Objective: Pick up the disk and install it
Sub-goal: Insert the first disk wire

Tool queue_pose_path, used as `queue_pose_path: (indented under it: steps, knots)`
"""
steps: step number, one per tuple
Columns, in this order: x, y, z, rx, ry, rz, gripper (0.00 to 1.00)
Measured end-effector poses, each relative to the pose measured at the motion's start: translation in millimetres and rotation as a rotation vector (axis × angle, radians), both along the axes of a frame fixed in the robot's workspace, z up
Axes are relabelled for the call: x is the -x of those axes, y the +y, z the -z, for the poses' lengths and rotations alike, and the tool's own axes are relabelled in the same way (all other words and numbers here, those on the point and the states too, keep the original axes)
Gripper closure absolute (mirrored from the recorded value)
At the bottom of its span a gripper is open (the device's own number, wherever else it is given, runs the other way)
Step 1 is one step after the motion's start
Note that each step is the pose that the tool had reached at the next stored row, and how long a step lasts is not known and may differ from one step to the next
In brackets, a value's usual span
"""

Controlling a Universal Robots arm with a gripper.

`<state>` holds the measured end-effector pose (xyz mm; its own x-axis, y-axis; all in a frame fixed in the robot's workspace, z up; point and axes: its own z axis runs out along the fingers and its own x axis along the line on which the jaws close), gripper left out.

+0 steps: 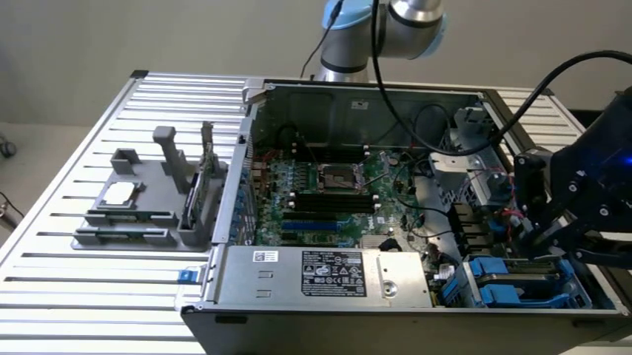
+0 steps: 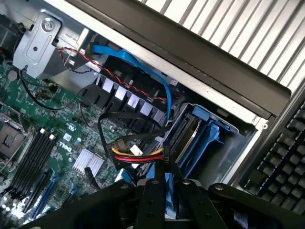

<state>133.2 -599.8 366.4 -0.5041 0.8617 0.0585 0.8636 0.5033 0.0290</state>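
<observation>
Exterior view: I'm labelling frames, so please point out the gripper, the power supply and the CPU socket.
gripper (image 1: 541, 240), exterior view, its dark lower tip.
power supply (image 1: 331, 272), exterior view, its printed label.
CPU socket (image 1: 336, 177), exterior view, centre of its metal frame.

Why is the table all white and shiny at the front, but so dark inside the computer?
Exterior view: light glares off the slatted metal table near the front, washing its ribs white, while the computer case walls shade the inside. Wrist view: the slats glare bright too, and the tool, nearly shut, sits black in shadow.
</observation>
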Motion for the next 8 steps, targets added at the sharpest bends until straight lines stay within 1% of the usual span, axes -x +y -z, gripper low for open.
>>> queue_pose_path:
  steps: [2,3,4,5,6,8]
  knots:
    - [1.4,3.8,-1.4,0.0139,-0.0037,0.000,0.84]
    - [1.5,5.5,-2.0,0.0236,-0.0051,0.000,0.84]
    - [1.5,6.8,-2.6,0.0346,-0.0063,0.000,0.84]
    - [1.5,7.2,-3.2,0.0447,-0.0072,0.000,0.84]
    - [1.6,7.2,-3.4,0.0525,-0.0074,0.002,0.84]
    - [1.6,7.2,-3.8,0.0655,-0.0074,0.010,0.84]
